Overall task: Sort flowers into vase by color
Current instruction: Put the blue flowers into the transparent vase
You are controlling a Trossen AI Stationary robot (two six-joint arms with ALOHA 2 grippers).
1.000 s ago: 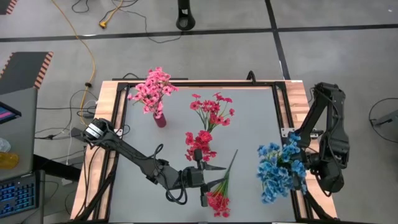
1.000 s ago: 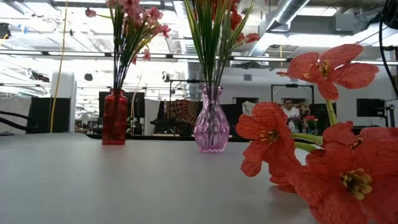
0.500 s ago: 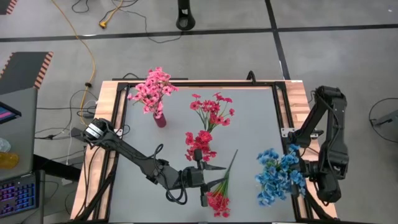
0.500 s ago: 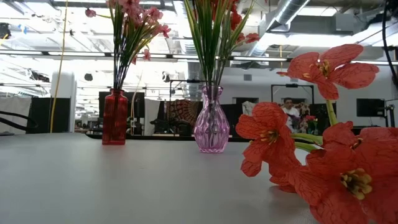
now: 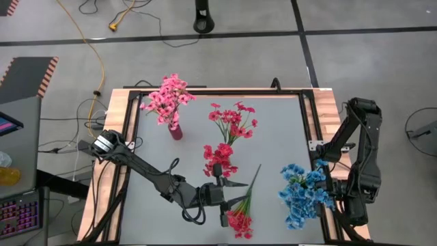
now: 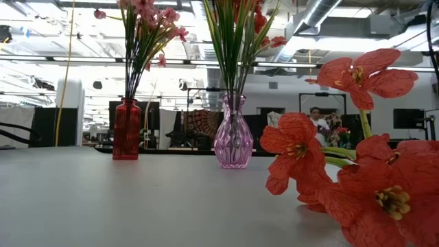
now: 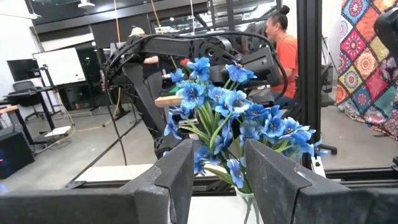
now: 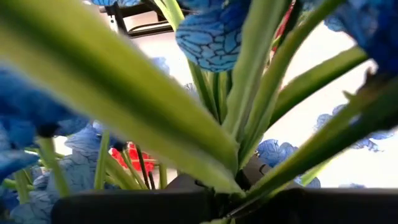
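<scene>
Table (image 5: 273,137), blue flowers (image 5: 304,195) in right fingers (image 8: 205,202)

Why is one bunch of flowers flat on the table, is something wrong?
One red sprig lies on its side near the table's front edge, beside the left gripper, while the pink flowers and other red flowers stand upright in vases. The right gripper holds the blue flowers. Nothing looks spilled or broken.
</scene>
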